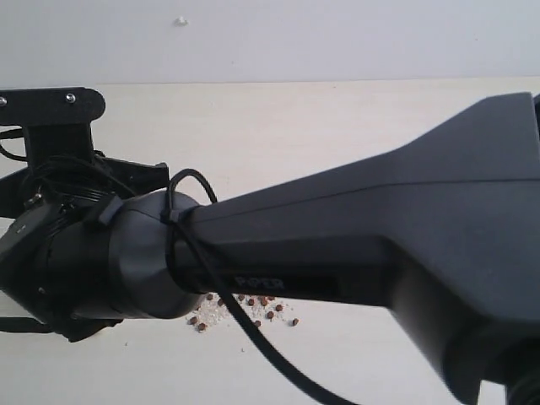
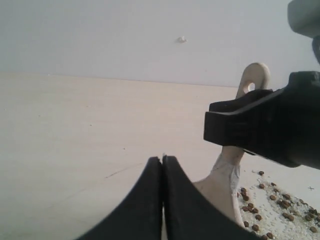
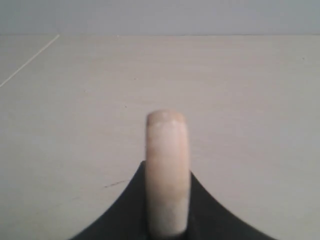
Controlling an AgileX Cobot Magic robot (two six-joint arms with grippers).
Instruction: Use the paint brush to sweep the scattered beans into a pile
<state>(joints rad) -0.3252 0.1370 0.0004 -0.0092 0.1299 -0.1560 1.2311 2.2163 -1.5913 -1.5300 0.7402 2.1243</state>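
While my right gripper pinches the flat paint brush with the pale wooden handle, its black fingers clamp both broad faces, and in the right wrist view I see the handle edge-on between them. My left gripper sits just beside the brush's lower part with its jaws pressed together and nothing between them. The brush stands steeply, its long axis close to upright and leaning a little. The rounded end with the hole points up, above the right gripper's fingers, and the wider lower part reaches down towards the pale wooden tabletop. I cannot make out the bristles. The tiny reddish-brown beans, mixed with fine pale grains, lie in a loose cluster on the tabletop just beside the brush's lower end. In the exterior view they show under the large dark grey arm, whose faint lettering reads "PiPER".
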